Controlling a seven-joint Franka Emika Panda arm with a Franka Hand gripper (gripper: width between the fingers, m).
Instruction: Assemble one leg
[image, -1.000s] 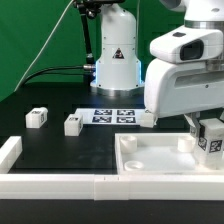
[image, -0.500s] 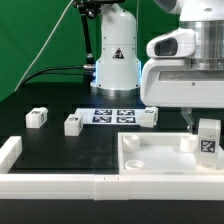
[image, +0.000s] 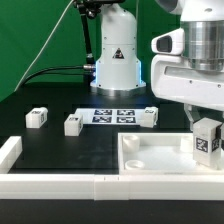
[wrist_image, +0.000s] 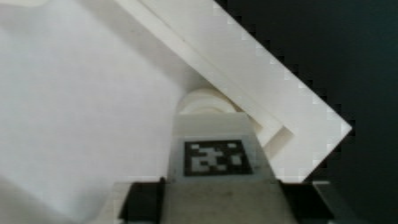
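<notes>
My gripper (image: 207, 128) is shut on a leg (image: 208, 139), a small white block with a marker tag, and holds it upright over the near right corner of the large white square tray piece (image: 150, 165). In the wrist view the held leg (wrist_image: 217, 140) points at a corner socket (wrist_image: 214, 101) of the tray piece (wrist_image: 89, 100), between my dark fingers (wrist_image: 143, 200). Three more legs lie on the black table: one at the left (image: 37, 118), one beside it (image: 73, 124), one near the middle (image: 149, 117).
The marker board (image: 112, 116) lies flat behind the legs. A white rail (image: 60, 185) runs along the table's front, with a white block (image: 10, 152) at its left end. The robot base (image: 116, 55) stands at the back.
My gripper has turned in place, turning the leg with it. The leg near the middle of the table is now fully uncovered.
</notes>
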